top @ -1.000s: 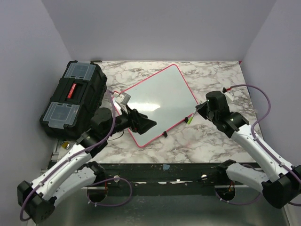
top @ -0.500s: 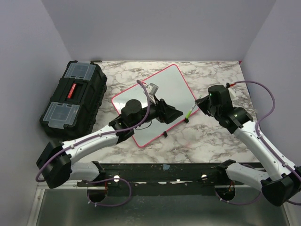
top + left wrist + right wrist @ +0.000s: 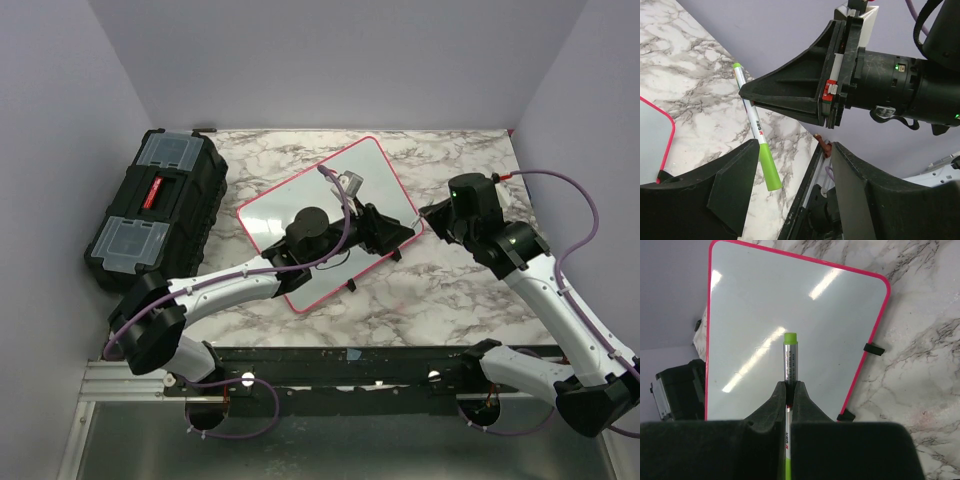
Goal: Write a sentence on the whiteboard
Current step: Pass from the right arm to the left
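Note:
The whiteboard [image 3: 300, 195] lies tilted on the marble table, its pink-rimmed face [image 3: 790, 305] plain white; the sentence is not in view. My right gripper [image 3: 790, 387] is shut on a silver marker [image 3: 790, 360] with a green cap, holding it over the board's right edge. My left arm reaches across the board, and its gripper [image 3: 402, 236] has come up to the right gripper [image 3: 432, 218]. In the left wrist view the marker [image 3: 756, 132] hangs from the right gripper's black fingers [image 3: 790, 95]. Its green end [image 3: 769, 172] lies between my open left fingers [image 3: 727, 192], close to the left one.
A black toolbox [image 3: 155, 210] with clear lid compartments stands at the table's left. Two small black clips [image 3: 874, 349] sit on the board's rim. Marble tabletop [image 3: 450, 290] spreads right and in front of the board. Walls close in on three sides.
The left arm has swung right across the whiteboard up to the marker, and its jaws have narrowed. The right gripper has risen slightly, still holding the marker.

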Robot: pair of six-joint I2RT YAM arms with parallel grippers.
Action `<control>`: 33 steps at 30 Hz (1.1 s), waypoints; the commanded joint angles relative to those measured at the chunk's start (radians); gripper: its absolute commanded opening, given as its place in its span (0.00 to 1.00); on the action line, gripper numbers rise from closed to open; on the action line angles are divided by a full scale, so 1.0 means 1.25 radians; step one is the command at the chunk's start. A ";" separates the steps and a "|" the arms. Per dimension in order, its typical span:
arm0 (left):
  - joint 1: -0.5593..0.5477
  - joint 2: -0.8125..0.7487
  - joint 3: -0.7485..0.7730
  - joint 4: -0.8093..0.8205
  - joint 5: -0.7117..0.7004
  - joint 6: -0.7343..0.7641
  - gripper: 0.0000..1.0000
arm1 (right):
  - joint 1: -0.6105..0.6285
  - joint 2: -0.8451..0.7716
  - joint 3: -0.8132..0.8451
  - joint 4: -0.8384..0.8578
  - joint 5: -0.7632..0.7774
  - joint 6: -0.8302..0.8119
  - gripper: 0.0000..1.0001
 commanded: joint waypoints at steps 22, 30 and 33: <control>-0.035 0.060 0.039 0.001 -0.074 0.041 0.43 | -0.005 -0.014 0.048 -0.053 0.033 0.082 0.01; -0.042 0.058 0.035 -0.013 -0.108 0.040 0.39 | -0.005 -0.010 0.052 -0.057 0.027 0.084 0.01; -0.042 0.059 0.046 -0.025 -0.108 0.042 0.31 | -0.006 -0.008 0.048 -0.058 0.024 0.083 0.01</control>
